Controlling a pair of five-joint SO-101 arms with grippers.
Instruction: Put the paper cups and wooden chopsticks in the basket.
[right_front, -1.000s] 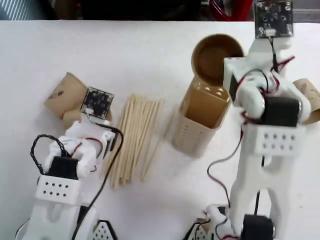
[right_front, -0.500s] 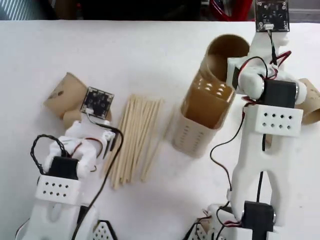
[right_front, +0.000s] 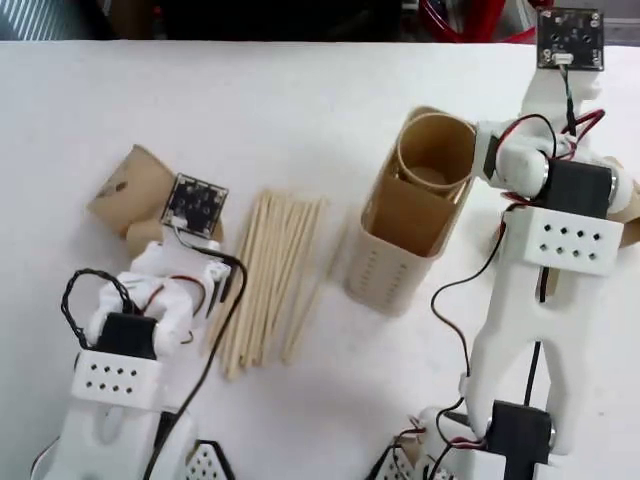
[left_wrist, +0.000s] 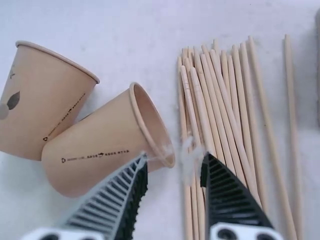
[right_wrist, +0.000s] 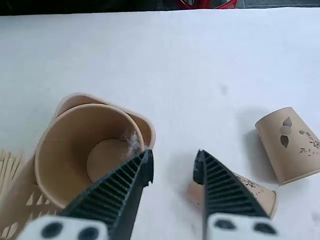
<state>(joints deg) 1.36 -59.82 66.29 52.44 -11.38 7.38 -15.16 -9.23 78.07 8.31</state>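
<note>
The paper cup (right_front: 436, 150) sitting upright in the mouth of the basket (right_front: 385, 265), right of centre in the high view, is light, thin-walled and easily crushed. So are the left pair of cups (left_wrist: 100, 145) lying at centre left and the right pair of cups (right_wrist: 289, 144) at the right edge, so a gentle pinch across the rim looks safest. The wooden chopsticks (right_front: 270, 275), stiff but loose in mid-frame, will likely roll, so take them across the sheaf's middle. The right gripper (right_wrist: 173, 159) is spread open just beside the basketed cup; the left gripper (left_wrist: 174, 161), also open, hangs over a fallen cup's rim.
</note>
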